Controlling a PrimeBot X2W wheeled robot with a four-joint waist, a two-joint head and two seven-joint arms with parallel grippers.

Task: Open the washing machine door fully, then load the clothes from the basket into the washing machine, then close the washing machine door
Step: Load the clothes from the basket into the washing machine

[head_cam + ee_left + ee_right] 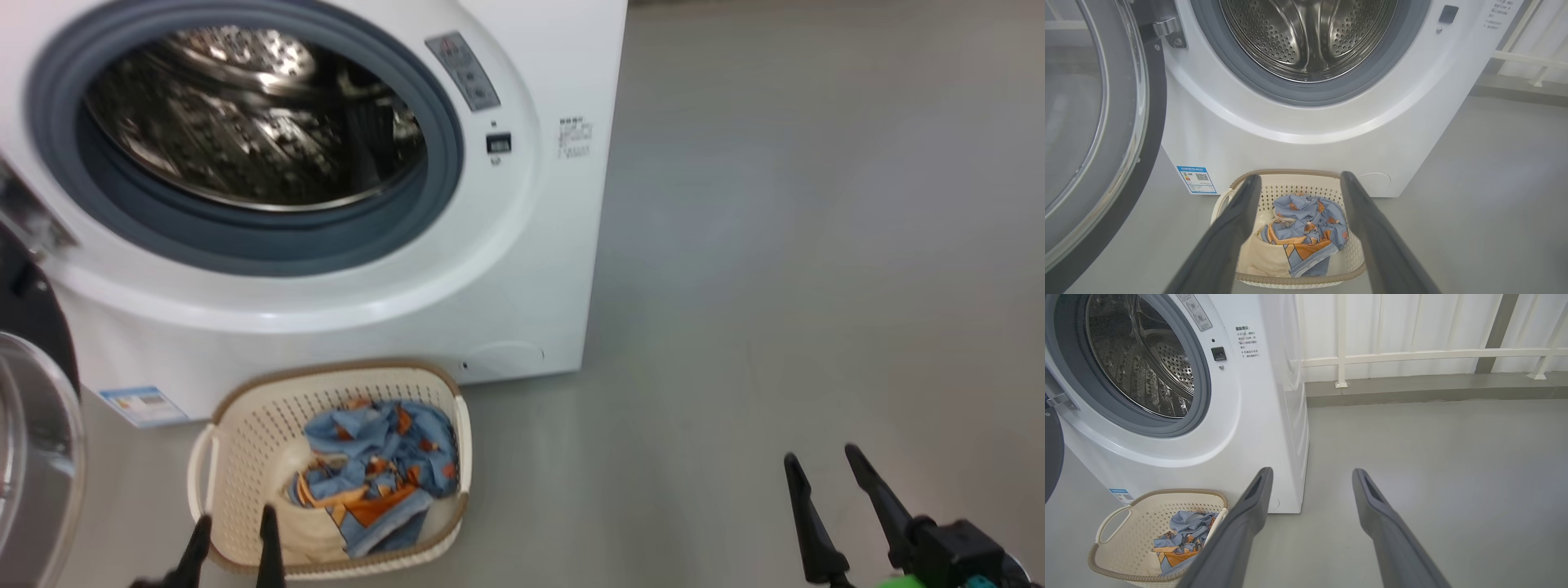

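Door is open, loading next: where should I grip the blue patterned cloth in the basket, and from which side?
I'd pinch the raised bunched folds atop the blue patterned cloth, coming straight down. The basket walls block side approaches, and the open left end effector hangs at its near rim.

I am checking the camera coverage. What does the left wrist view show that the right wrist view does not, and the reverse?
Left wrist view: the clear glass of the open door, and the left tool, open, pointing at the basket. Right wrist view: the washing machine's side panel, and the right tool, open, pointing at the floor. Both: the steel drum, the basket with the clothes, and the blue label.
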